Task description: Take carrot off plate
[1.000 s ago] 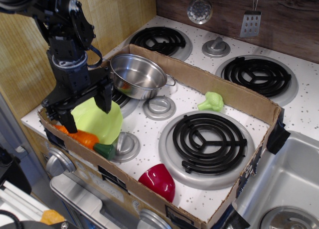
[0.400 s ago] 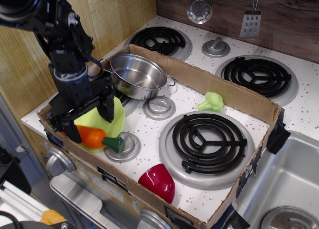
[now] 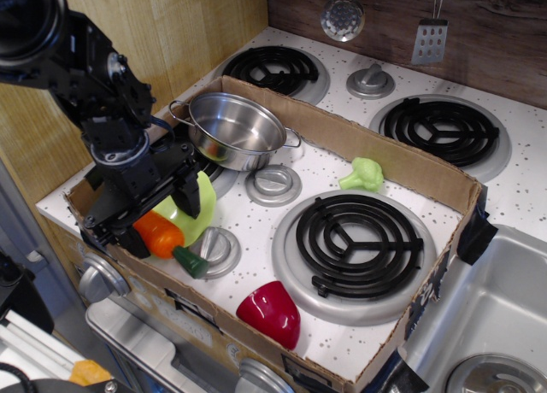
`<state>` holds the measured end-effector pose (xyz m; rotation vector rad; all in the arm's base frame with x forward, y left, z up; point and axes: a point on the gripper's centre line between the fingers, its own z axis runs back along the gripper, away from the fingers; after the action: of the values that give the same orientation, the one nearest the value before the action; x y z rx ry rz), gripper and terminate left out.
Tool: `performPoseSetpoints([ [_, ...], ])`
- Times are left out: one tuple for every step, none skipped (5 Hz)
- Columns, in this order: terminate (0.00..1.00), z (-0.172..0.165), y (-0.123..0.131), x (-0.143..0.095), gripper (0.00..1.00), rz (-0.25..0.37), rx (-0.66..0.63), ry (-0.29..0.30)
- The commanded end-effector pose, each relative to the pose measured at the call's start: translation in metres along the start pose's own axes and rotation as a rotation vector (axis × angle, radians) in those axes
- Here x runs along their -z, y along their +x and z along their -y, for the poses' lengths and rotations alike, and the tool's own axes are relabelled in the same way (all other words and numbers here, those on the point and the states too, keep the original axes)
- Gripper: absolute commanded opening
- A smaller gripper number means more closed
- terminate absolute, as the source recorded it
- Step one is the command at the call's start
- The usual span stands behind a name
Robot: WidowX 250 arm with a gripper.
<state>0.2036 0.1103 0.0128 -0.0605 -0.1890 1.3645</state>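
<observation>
The orange carrot lies with its dark green stem cap pointing front-right, at the front edge of the lime-green plate. The plate sits at the front left of the cardboard tray, looks tilted, and is mostly hidden by the arm. My gripper hangs low over the carrot, its black fingers spread wide. One finger is over the plate; the other is by the tray's front wall. The carrot's thick part sits between them with gaps on both sides.
A steel pot stands just behind the plate. A round knob is right of the carrot, and a red bowl sits at the tray's front. Green broccoli lies by the tray's back wall. The cardboard tray wall is close in front.
My gripper has come down and toward the front over the plate. The carrot shifted slightly right along the plate's front edge, and less of the plate shows now.
</observation>
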Motion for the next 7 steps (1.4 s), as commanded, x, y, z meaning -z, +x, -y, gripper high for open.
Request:
performPoseSetpoints([
  [0.00,-0.013,0.006,-0.020,0.00,0.036,0.027,-0.016],
  [0.00,-0.009,0.011,-0.036,0.00,0.069,0.043,-0.017],
  [0.00,0.004,0.012,-0.058,0.00,0.064,0.064,0.018],
  [0.00,0.024,-0.010,-0.075,0.00,0.094,0.046,0.023],
  [0.00,0.060,-0.052,-0.081,0.00,0.077,0.032,0.007],
  [0.00,0.087,-0.098,-0.073,0.00,0.078,0.011,0.001],
  [0.00,0.104,-0.135,-0.066,0.00,0.056,0.047,-0.001],
])
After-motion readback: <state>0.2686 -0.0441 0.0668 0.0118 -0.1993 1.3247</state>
